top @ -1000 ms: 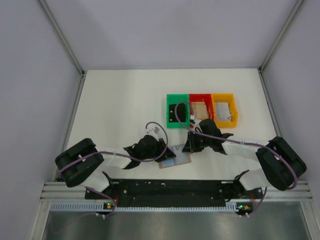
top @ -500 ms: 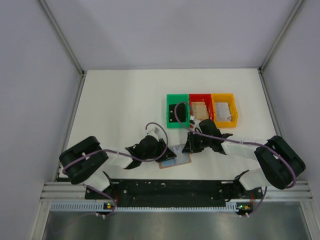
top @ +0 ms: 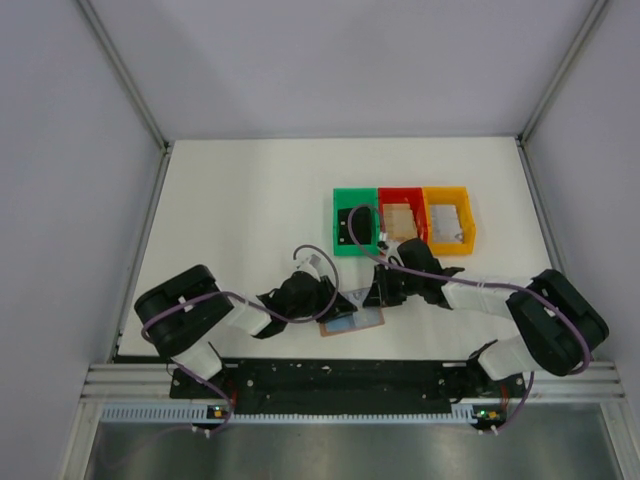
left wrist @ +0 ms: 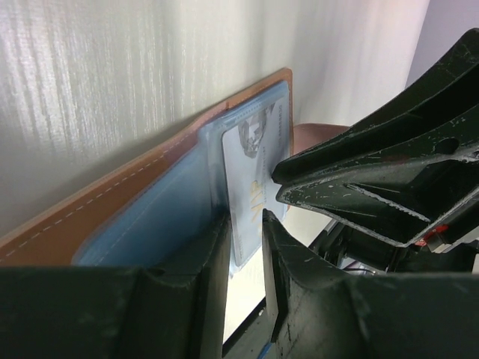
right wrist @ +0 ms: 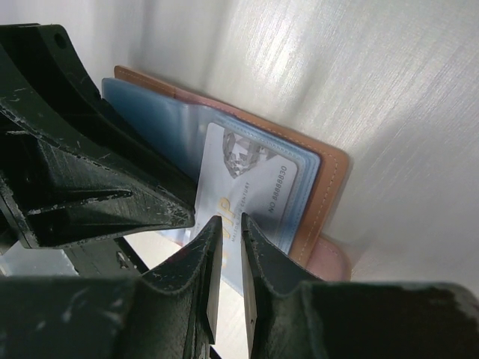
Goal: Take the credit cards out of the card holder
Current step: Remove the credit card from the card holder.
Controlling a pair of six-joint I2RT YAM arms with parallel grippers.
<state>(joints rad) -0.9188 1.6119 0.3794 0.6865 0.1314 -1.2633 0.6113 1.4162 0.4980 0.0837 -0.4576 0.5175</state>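
Observation:
The card holder [top: 356,320] lies open on the table between both grippers, brown leather rim [right wrist: 323,187] around a blue-grey inner face [left wrist: 150,206]. One of the credit cards [right wrist: 258,183], pale with "VIP" lettering, sticks partly out of its pocket [left wrist: 247,161]. My left gripper [left wrist: 243,222] stands at the card's free end, jaws a small gap apart, nothing pinched. My right gripper [right wrist: 230,219] has its tips over the card's face, jaws only a thin slit apart, with the card showing through. From above, the left gripper [top: 333,305] and right gripper [top: 377,297] meet over the holder.
Green [top: 341,222], red [top: 400,192] and yellow [top: 448,192] bins stand in a row just behind the right arm. The red one holds something flat and tan, the yellow one something pale. The holder's brown tab [right wrist: 329,258] sticks out at its edge. Both arm bases sit at the near edge.
The left arm's elbow has swung right, toward the middle. Both grippers have stayed at the card holder, and the holder has hardly shifted.

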